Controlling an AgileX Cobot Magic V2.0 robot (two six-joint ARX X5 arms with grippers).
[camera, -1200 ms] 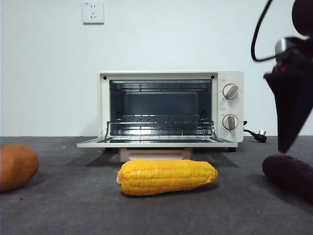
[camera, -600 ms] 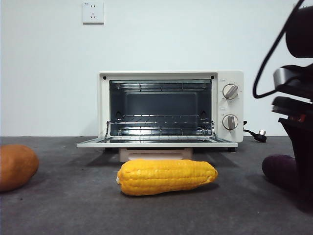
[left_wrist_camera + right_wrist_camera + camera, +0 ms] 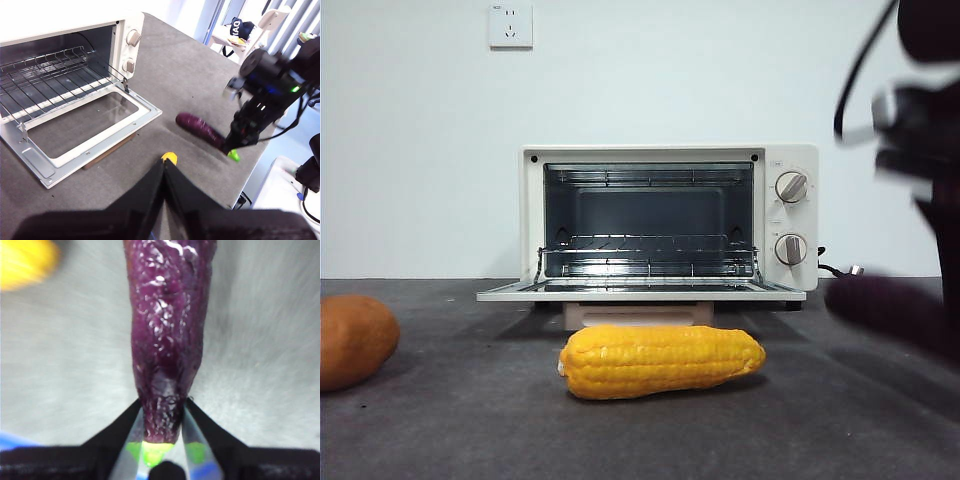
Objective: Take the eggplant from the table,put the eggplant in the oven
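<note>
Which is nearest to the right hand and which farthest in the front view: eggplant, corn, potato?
1. Eggplant: in the right hand, clamped near its stem end, at the front view's right edge.
2. Corn: mid-table, in front of the oven.
3. Potato: far left edge.

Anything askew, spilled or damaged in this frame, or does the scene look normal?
Nothing stands out. The oven sits square with its door folded flat and its rack level; the corn lies whole in front of it. The right end effector grips the eggplant near its green stem end, purple body sticking out. The blur there is motion, not damage.
</note>
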